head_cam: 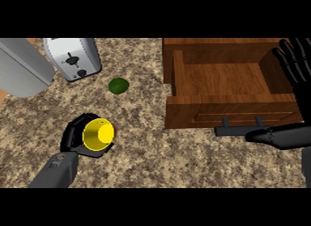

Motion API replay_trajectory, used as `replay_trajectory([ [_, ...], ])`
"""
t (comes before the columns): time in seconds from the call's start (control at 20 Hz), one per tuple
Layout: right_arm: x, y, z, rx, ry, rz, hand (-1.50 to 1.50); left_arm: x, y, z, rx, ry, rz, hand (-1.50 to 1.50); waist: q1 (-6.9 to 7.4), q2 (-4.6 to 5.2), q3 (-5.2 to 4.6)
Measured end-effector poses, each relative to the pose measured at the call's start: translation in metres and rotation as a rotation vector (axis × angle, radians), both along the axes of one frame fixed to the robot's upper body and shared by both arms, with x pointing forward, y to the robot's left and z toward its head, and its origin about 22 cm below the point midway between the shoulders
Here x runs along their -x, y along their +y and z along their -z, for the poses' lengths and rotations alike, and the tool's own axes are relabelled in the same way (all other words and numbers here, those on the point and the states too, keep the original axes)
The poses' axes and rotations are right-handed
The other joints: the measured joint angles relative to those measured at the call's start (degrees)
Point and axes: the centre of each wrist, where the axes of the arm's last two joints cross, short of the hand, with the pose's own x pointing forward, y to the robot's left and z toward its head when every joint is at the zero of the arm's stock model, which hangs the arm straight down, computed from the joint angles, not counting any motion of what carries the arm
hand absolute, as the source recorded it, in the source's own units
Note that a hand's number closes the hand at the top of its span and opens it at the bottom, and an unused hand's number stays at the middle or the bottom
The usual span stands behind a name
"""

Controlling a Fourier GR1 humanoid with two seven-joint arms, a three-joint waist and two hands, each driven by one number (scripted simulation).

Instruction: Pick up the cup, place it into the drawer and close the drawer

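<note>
Cup [99,134], bright yellow, sits in the left hand [77,137] at the lower left of the head view, tipped so that its round mouth faces up and toward the viewer. The black fingers [88,118] are curled round it, wrapping its far side and its underside, so the hand is clamped on the cup; whether the cup still touches the speckled stone surface [158,159] cannot be told. The grey left forearm [54,173] runs down from it to the lower edge.

Beyond the cup, up and a little to the right, a small dark green lime [119,85] lies on the surface, well apart from the hand. Farther up and left stands a silver toaster [72,57] with its slots and lever showing, and just beside it at the far left a large grey rounded appliance [18,66].

To the right, the wooden drawer [184,70] stands pulled out, its bare inside open to view and its front panel with a dark handle [240,130] facing the lower edge. The right hand [301,57] shows at the right edge over the drawer's right wall, fingers straight, apart and pointing up, holding nothing. The thumb [275,134] reaches left just beside the handle's right end.
</note>
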Motion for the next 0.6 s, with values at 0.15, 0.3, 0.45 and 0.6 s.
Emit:
replay_trajectory([
  [0.15, 0.0, 0.001, 0.001, -0.001, -0.004, 0.0, -1.5, -0.003, 0.004, -0.003, 0.032, -0.037, -0.134, 1.5, 0.16, 0.01, 0.01],
  [0.3, 0.0, 0.0, -0.001, -0.003, -0.001, 0.001, -1.5, -0.009, -0.001, -0.007, 0.082, -0.075, -0.194, 1.5, 0.13, -0.02, 0.02],
  [0.45, 0.002, -0.003, 0.003, 0.005, 0.003, 0.005, -1.5, -0.022, -0.007, -0.017, 0.112, -0.116, -0.176, 1.5, 0.34, -0.18, 0.07],
  [0.6, -0.001, -0.009, 0.002, 0.007, 0.006, 0.015, -1.5, -0.044, -0.018, -0.037, 0.121, -0.171, -0.117, 1.5, 0.86, -0.44, 0.15],
])
